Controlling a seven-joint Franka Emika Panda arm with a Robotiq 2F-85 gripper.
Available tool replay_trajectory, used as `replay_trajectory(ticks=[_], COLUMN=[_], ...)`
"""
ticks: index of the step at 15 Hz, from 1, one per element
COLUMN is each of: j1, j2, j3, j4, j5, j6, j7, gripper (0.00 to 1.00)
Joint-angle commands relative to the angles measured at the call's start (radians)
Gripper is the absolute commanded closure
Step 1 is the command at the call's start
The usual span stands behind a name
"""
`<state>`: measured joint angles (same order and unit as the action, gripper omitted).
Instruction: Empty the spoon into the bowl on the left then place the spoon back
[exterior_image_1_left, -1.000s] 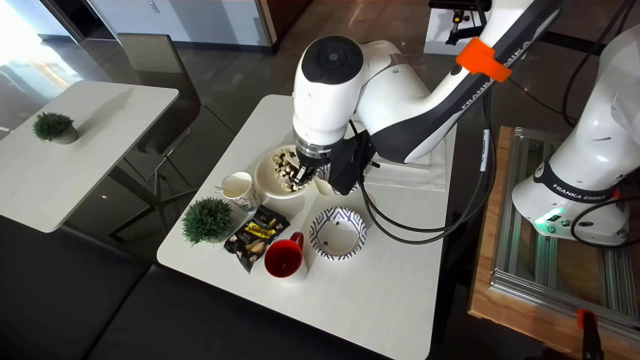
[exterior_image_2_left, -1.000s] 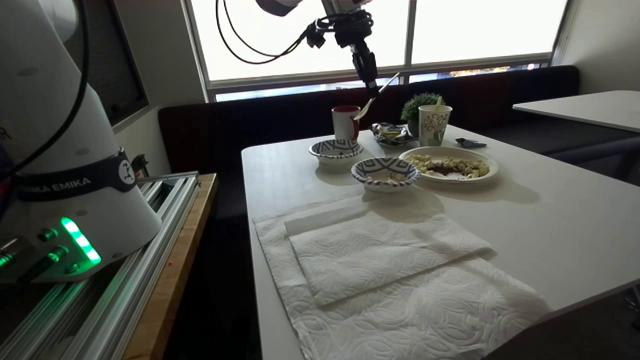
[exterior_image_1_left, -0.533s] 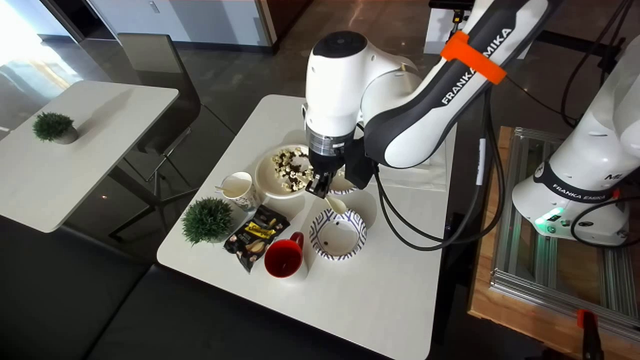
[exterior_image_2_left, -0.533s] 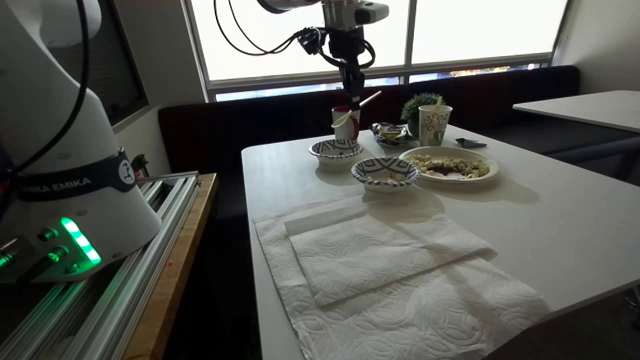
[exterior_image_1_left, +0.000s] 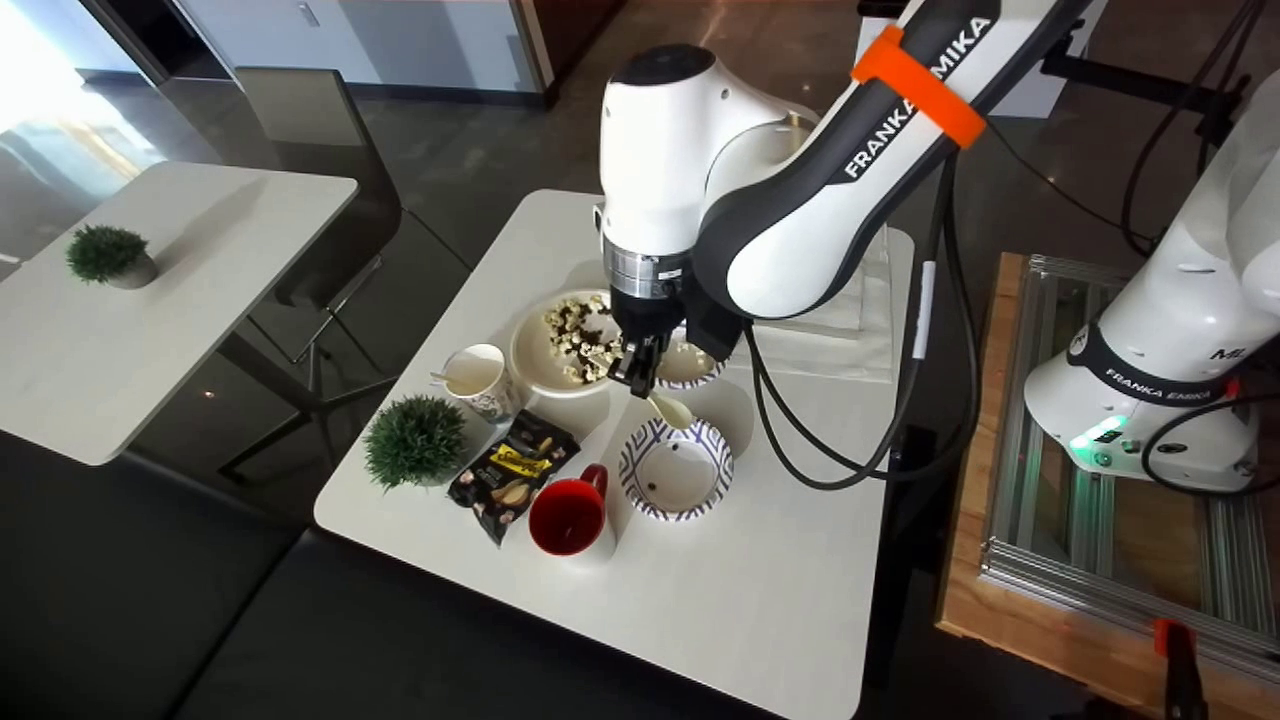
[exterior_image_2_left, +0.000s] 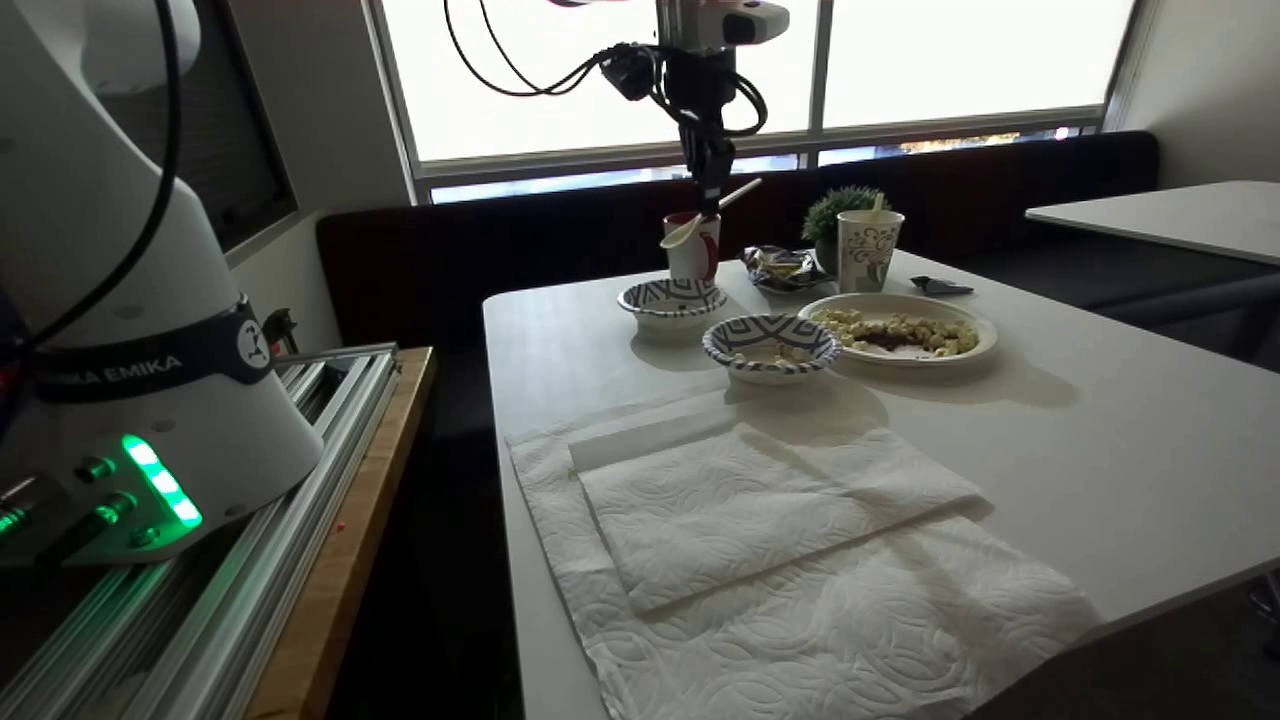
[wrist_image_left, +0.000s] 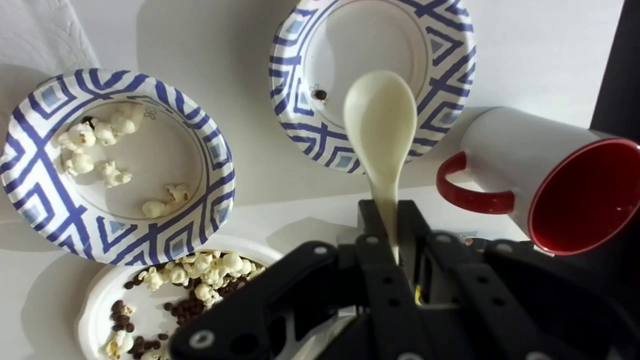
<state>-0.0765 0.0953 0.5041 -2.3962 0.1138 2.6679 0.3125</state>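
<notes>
Over a white rectangular table (exterior_image_1_left: 740, 600), the black two-fingered gripper (wrist_image_left: 391, 217) is clamped on a cream long-handled spoon (wrist_image_left: 381, 117), whose head juts past the fingertips (wrist_image_left: 369, 220), perhaps above a round blue-and-white paper bowl (wrist_image_left: 370, 40).

In an exterior view, a red-lined mug (exterior_image_1_left: 569, 520) stands on the desk (exterior_image_1_left: 740, 600). Just beside it, one to either side, are a black snack bag (exterior_image_1_left: 515, 470) and a blue-patterned bowl (exterior_image_1_left: 687, 474). Farther from the mug are a green plant (exterior_image_1_left: 415, 440), a paper cup (exterior_image_1_left: 492, 398) and a plate (exterior_image_1_left: 533, 355) of popcorn (exterior_image_1_left: 567, 325). Apart from the mug, the end effector (exterior_image_1_left: 632, 380) grips a pale spoon (exterior_image_1_left: 671, 411), its scoop seen against the bowl's rim; contact cannot be told.
</notes>
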Motion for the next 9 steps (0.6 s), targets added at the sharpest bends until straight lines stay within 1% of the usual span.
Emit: replay_trajectory(ticks=[1, 2, 3, 5, 9], j1=[0.111, 0.119, 0.130, 0.145, 0.131], j2=[-0.009, -0.034, -0.056, -0.093, -0.129], j3=[-0.110, -0.133, -0.164, -0.227, -0.329], j4=[0.000, -0.004, -0.005, -0.013, -0.003], j5=[0.029, 0.014, 0.027, 0.015, 0.022], j6=[-0.005, -0.030, -0.065, -0.106, -0.187], j7=[-0.023, -0.010, -0.029, -0.039, -0.097], gripper=[0.97, 0.97, 0.97, 0.97, 0.97])
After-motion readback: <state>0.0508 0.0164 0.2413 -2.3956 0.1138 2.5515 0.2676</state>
